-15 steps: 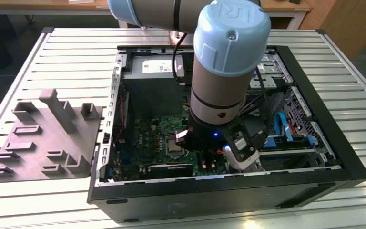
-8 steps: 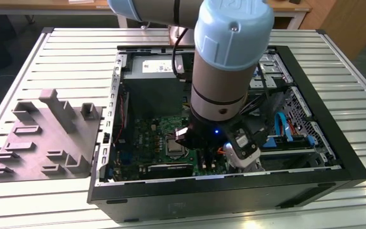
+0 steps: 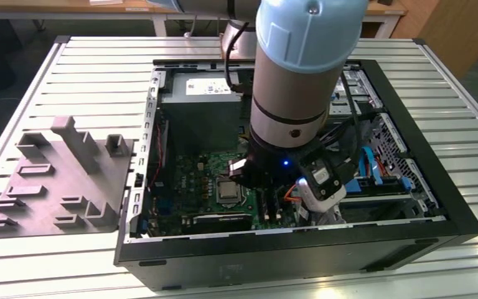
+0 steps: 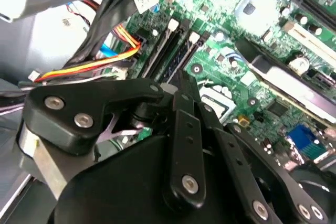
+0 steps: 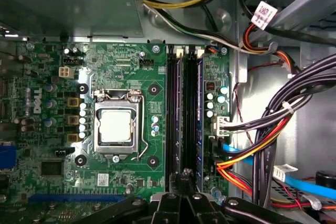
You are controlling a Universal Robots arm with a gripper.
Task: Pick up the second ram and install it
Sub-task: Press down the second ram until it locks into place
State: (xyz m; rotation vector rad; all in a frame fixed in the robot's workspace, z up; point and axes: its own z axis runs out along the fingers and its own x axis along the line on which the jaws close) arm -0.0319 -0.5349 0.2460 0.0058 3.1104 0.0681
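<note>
The arm reaches down into the open computer case [image 3: 438,205] at the centre of the exterior view, its wrist hanging over the green motherboard [image 3: 210,171], with the grey power-supply box [image 3: 201,93] just behind it toward the top of the frame and a grey fixture block [image 3: 56,180] lying on the slatted table [image 3: 438,75] at the frame's left. In the first wrist view the gripper [image 5: 184,192] sits at the bottom centre, right over the near end of the memory slots, and its black fingers [image 5: 185,181] stand close together; whether they pinch anything cannot be told from here. One dark-blue ram stick [image 5: 200,114] stands seated in the slot nearest the cables and a second one parallel to it, nearer the CPU socket, each with its long axis running straight up and down the frame, one end toward the metal bay at the top, the other toward the gripper. Beside them lie two black slots [image 5: 176,114], parallel. One CPU socket [image 5: 116,127] sits left of centre. A thick bundle of black, red and yellow cables [image 5: 273,129] crowds the right side, close to the slots. In the second wrist view the black linkage [image 4: 184,145] hides the slots' near ends.
</note>
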